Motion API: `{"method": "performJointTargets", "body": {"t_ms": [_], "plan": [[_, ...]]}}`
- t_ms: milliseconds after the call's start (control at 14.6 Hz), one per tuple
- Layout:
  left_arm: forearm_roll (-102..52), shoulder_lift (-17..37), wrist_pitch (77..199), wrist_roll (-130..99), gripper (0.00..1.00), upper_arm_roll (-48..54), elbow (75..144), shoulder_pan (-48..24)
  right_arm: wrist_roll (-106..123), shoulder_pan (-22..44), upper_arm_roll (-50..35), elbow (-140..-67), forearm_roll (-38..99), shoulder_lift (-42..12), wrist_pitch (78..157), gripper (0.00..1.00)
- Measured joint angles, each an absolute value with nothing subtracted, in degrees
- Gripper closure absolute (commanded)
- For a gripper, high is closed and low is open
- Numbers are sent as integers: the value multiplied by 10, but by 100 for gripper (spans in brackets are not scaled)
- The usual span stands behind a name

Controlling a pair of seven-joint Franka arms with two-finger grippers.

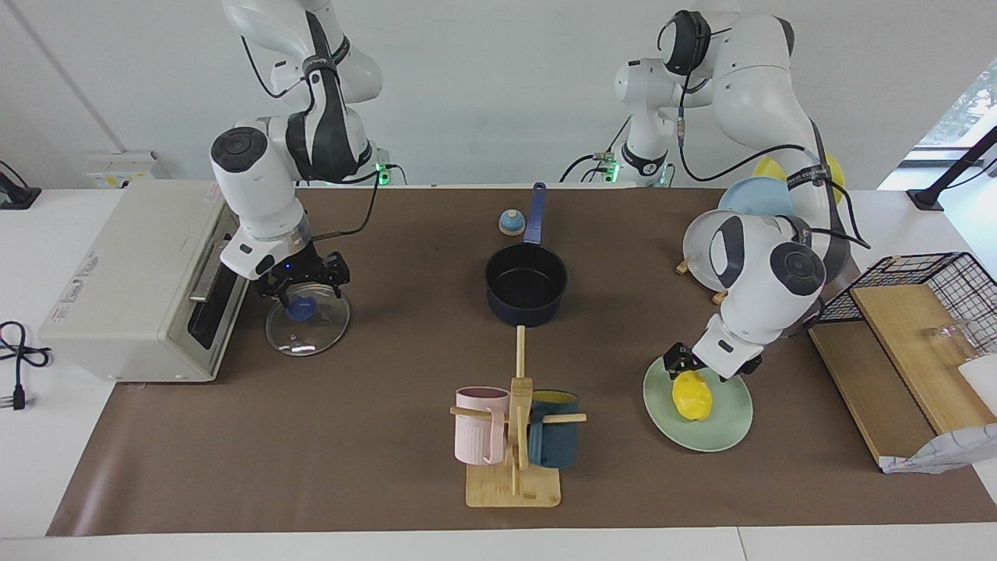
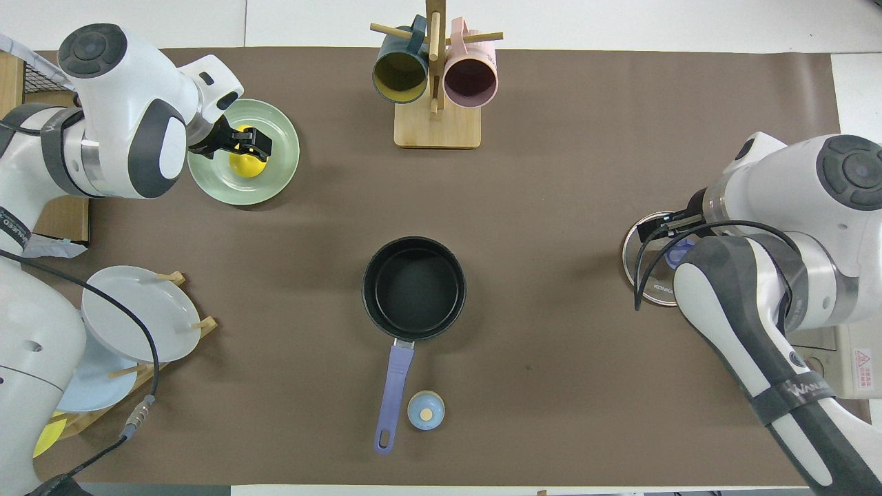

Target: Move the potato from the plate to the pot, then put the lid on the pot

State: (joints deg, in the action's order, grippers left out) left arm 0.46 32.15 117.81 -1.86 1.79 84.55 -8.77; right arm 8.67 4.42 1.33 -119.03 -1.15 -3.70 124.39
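Two hands: left low on target, right still well above lid.
left hand (image 1: pixel 685 368): astride potato (image 1: pixel 692 396) on plate (image 1: pixel 724 425), fingers apart; close mid-body, lift straight.
right hand (image 1: pixel 305 283): over lid (image 1: pixel 308 319) knob, grip unclear.
pot (image 1: pixel 526 285): empty, mid-surface.

Bare mat between plate (image 1: pixel 728 425) and pot (image 1: pixel 526 287), mug rack (image 1: pixel 514 436) just off that line. Toaster oven (image 1: pixel 132 288) crowds lid (image 1: pixel 308 323); lid-to-pot mat bare.
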Motion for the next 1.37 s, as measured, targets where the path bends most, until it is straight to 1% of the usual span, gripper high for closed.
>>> {"method": "performJointTargets", "body": {"t_ms": [137, 342, 615, 888, 957, 1025, 1094, 1162, 1299, 1367], "plan": [[9, 326, 1194, -19, 0, 18, 845, -88, 109, 24, 14, -1207, -11, -42, 1270, 0], [10, 327, 1218, -19, 0, 18, 845, -88, 114, 11, 15, -1247, -11, -42, 1314, 0], [17, 337, 1238, -19, 0, 18, 849, -88, 114, 9, 15, -1287, -11, -32, 1338, 0], [18, 341, 1268, -19, 0, 18, 868, -89, 114, 9, 15, -1311, -11, -29, 1361, 0], [21, 341, 1269, -19, 3, 18, 870, -89, 114, 9, 15, -1314, -11, -29, 1362, 0], [26, 341, 1270, -18, 13, 18, 872, -91, 114, 9, 15, -1316, -11, -29, 1363, 0], [30, 341, 1270, -19, 30, 18, 874, -93, 114, 9, 15, -1318, -11, -29, 1368, 0], [31, 341, 1270, -19, 51, 18, 874, -96, 116, 9, 15, -1322, -11, -29, 1376, 0], [31, 341, 1270, -19, 85, 18, 875, -98, 127, 9, 15, -1329, -11, -30, 1385, 0], [31, 340, 1269, -19, 100, 18, 874, -98, 129, 9, 15, -1332, -11, -30, 1385, 0]]}}
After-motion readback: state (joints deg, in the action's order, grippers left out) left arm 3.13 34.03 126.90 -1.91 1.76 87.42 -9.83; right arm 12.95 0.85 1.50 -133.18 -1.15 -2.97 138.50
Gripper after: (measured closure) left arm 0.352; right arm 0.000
